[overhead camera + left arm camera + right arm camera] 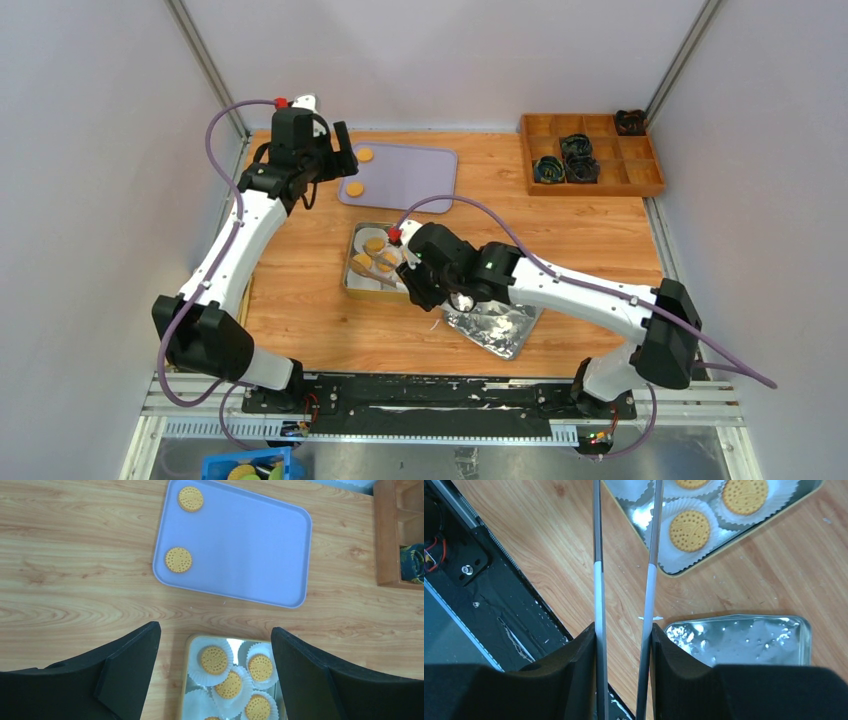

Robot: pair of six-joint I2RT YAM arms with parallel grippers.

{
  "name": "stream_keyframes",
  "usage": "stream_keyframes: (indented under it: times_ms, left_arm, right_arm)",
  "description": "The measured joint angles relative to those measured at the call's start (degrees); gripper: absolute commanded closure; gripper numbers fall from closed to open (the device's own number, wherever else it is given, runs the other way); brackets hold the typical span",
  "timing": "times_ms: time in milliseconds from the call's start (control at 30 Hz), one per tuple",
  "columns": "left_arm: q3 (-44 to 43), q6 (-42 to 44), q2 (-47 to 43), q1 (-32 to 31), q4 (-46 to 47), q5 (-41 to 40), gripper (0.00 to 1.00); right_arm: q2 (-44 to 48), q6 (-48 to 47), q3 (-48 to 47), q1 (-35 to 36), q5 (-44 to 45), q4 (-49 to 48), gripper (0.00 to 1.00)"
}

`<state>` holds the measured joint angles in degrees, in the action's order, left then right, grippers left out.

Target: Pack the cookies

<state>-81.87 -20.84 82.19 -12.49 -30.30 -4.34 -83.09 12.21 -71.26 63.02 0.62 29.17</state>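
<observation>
Left pincer [215, 635] wide open, holding nothing, raised near left edge of tray [250, 545]. Two cookies [178, 559] lie on tray's left part. Tin [235, 644] near tray holds more, each in a white liner [200, 700]. Right pincer [624, 630] clamped on tongs [654, 540], which reach over tin. Shiny lid [744, 640] beside it on tabletop [600, 230].

Cookies [178, 559]: orange-yellow, patterned with rows of small dots. Tray [250, 545]: plain pale lavender. Paper liners [199, 699]: white, pleated. Tin [185, 680]: mirror silver inside, gold rim. Lid [744, 640]: reflective silver, speckled. Table [75, 555]: light brown wood grain. Tongs [597, 540]: grey, each blade with a white band. Compartment box [600, 188]: reddish-brown wood. Cables [225, 115]: purple. Arms [235, 250]: white links, black joints.
</observation>
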Motion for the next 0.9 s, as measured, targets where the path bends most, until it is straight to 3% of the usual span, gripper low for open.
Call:
stream_keyframes:
  times_ms: [267, 600, 900]
  left_arm:
    - [0.0, 0.02, -0.28, 0.0, -0.44, -0.28, 0.12]
    - [0.0, 0.04, -0.46, 0.0, -0.66, -0.39, 0.12]
    - [0.0, 0.59, -0.94, 0.0, -0.66, -0.44, 0.12]
  right_arm:
    - [-4.79, 0.94, 0.0, 2.23, -0.83, 0.04, 0.72]
    - [-5.22, 1.57, -0.02, 2.34, 2.21, 0.04, 0.73]
    - [-7.3, 1.49, -0.15, 2.34, 2.6, 0.15, 0.56]
